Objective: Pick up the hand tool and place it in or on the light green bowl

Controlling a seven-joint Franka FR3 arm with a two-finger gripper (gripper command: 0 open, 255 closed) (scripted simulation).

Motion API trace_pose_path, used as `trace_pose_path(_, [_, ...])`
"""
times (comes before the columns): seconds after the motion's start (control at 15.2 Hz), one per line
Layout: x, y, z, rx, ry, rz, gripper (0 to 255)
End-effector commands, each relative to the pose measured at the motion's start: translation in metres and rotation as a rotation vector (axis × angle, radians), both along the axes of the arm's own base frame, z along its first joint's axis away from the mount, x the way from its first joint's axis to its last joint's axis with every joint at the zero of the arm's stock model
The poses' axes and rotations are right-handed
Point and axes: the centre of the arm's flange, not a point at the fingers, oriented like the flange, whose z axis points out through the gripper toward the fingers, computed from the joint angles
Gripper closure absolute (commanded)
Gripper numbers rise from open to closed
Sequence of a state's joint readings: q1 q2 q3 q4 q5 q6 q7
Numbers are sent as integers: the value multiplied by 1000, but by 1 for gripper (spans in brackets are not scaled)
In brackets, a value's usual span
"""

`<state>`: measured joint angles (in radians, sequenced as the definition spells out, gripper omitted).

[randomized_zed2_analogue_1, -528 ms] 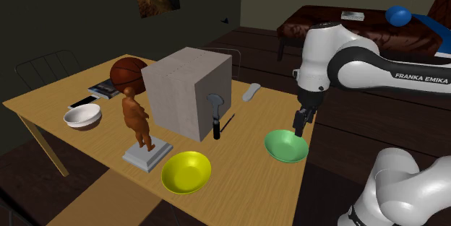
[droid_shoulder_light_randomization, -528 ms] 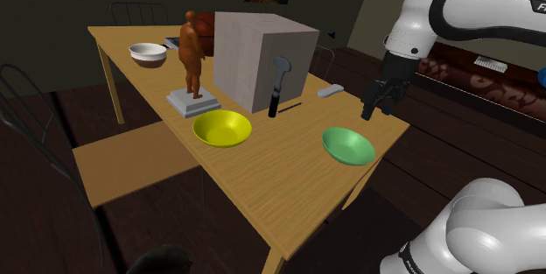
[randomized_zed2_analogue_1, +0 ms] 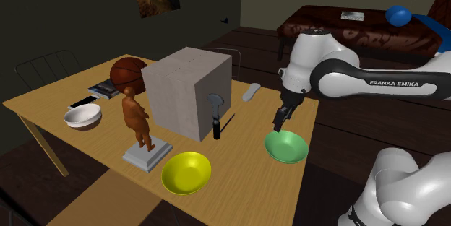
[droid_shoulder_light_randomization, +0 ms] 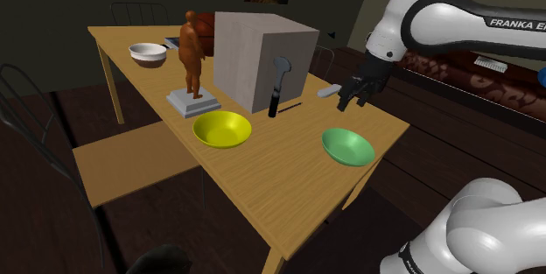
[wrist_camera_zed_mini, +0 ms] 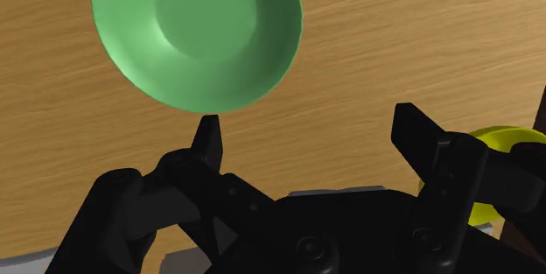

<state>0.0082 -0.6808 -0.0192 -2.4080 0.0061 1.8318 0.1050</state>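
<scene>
The hand tool (droid_shoulder_light_randomization: 277,86) (randomized_zed2_analogue_1: 215,118), black-handled with a grey head, stands upright against the grey box (droid_shoulder_light_randomization: 261,57) (randomized_zed2_analogue_1: 189,89). The light green bowl (droid_shoulder_light_randomization: 348,146) (randomized_zed2_analogue_1: 286,146) (wrist_camera_zed_mini: 197,31) sits empty near the table's edge. My gripper (droid_shoulder_light_randomization: 354,99) (randomized_zed2_analogue_1: 278,125) (wrist_camera_zed_mini: 308,123) hangs open and empty above the wooden table (droid_shoulder_light_randomization: 289,176), just beyond the green bowl and apart from the tool. Its fingertips (wrist_camera_zed_mini: 210,132) point down at bare wood beside the bowl's rim.
A yellow bowl (droid_shoulder_light_randomization: 222,129) (randomized_zed2_analogue_1: 186,172) (wrist_camera_zed_mini: 486,138) lies in front of the box. A brown figurine (droid_shoulder_light_randomization: 192,60) on a grey base, a white bowl (droid_shoulder_light_randomization: 148,52), a basketball (randomized_zed2_analogue_1: 129,69) and a grey remote (droid_shoulder_light_randomization: 330,90) also stand on the table. A chair (droid_shoulder_light_randomization: 26,132) is at the shoulder view's left.
The gripper has swung toward the shoulder view's left, from above the green bowl's far rim to over the table between the remote and the green bowl. Nothing on the table has moved.
</scene>
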Motion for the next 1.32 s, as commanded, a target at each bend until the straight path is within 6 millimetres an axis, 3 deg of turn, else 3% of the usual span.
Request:
trace_pose_path(0.0, [18,2,-3,-5,-64,13,0])
trace_pose_path(0.53, [89,4,-7,-27,-297,63,0])
trace_pose_path(1.06, [159,10,4,-49,-530,114,0])
trace_pose_path(1.25, [166,10,-4,-49,-532,114,0])
